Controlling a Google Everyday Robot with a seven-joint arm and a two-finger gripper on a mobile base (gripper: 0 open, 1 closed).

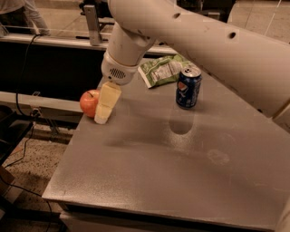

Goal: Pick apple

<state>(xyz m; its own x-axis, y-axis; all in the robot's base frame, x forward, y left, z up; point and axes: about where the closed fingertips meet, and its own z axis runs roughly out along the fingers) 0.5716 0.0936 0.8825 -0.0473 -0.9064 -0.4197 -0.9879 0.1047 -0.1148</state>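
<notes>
Fingers (108, 100): spread cannot be told. Gripper (102, 117) hangs just right of the apple (89, 102) at the table's (158, 176) left edge; 1 soda can (188, 87) and 1 green bag (161, 70) sit close together.

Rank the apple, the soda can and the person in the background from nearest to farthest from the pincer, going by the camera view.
1. Apple, just left of the pincer in the picture, at the table edge.
2. Soda can, upright, farther right on the table.
3. Person, beyond the table, top-left corner.
</notes>
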